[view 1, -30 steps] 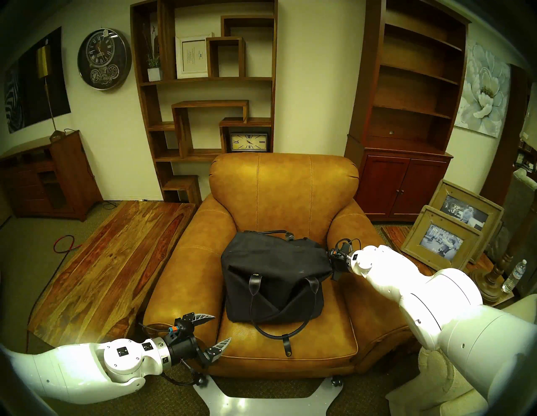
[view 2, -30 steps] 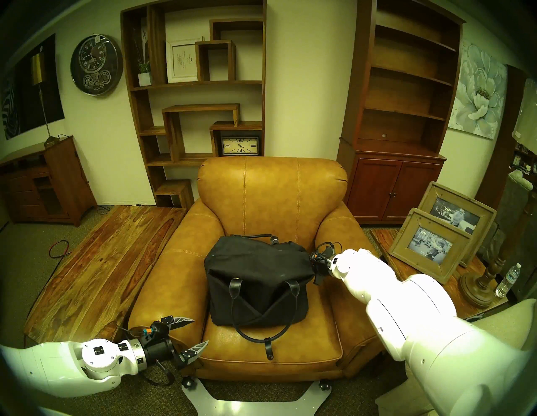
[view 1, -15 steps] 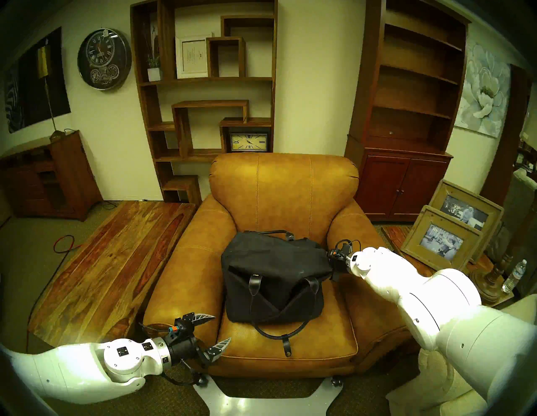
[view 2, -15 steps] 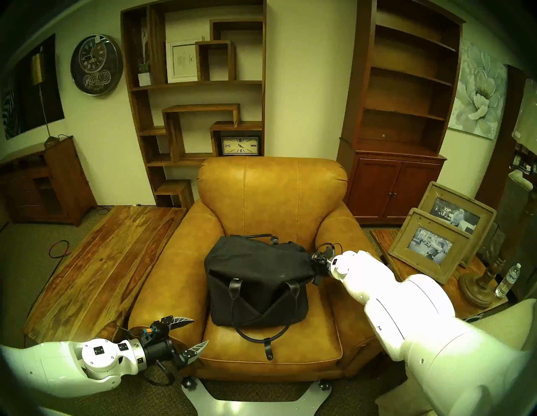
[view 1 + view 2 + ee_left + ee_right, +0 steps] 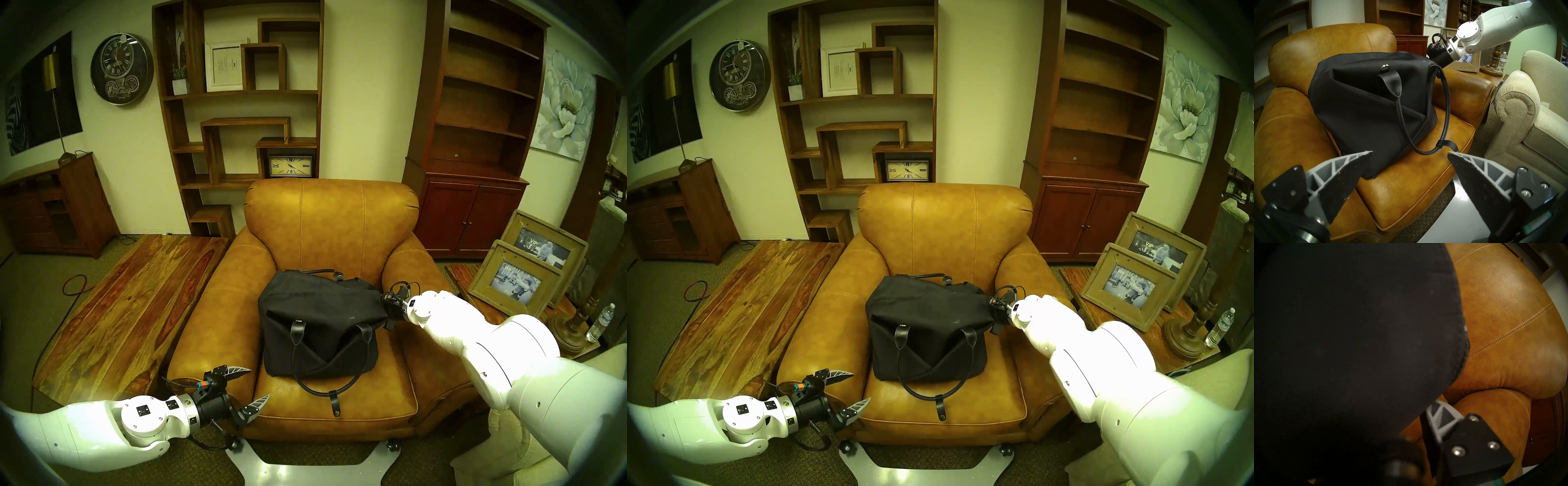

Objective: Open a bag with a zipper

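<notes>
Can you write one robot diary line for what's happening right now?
left gripper: open, empty, near seat front | right gripper: at bag right end, grip unclear | zipper: not visible | bag on armchair

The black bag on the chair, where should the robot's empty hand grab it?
Probably the near handle loop: it hangs clear of the black bag and curls onto the seat cushion, leaving a gap for fingers. The left gripper is open right in front of it, so come from the chair's front edge. The loose fabric offers less to pinch.

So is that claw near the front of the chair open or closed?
Open. The left gripper has its two fingers spread wide with nothing between them, short of the bag.
</notes>
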### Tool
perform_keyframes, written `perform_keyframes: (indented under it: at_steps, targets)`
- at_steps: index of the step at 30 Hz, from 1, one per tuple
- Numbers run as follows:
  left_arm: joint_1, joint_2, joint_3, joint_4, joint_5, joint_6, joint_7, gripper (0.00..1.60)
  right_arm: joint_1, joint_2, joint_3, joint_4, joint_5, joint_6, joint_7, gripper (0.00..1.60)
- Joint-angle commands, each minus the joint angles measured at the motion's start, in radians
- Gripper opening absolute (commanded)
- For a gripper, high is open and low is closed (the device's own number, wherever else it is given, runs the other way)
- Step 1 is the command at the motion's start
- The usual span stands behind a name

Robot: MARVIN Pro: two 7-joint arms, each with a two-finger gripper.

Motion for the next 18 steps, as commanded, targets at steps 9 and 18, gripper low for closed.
perform_keyframes:
  at_steps: [9,18]
  targets:
    - [-0.003,0.001,0.001,-0.006,0.0,-0.005,0.0,1.6,0.013,-0.014,0.011,-0.002,0.001,0.01,-0.022,0.0]
    - [-0.005,0.002,0.002,-0.007,0.0,-0.006,0.001,1.6,0.026,0.021,-0.009,-0.009,-0.026,-0.005,-0.038,0.0]
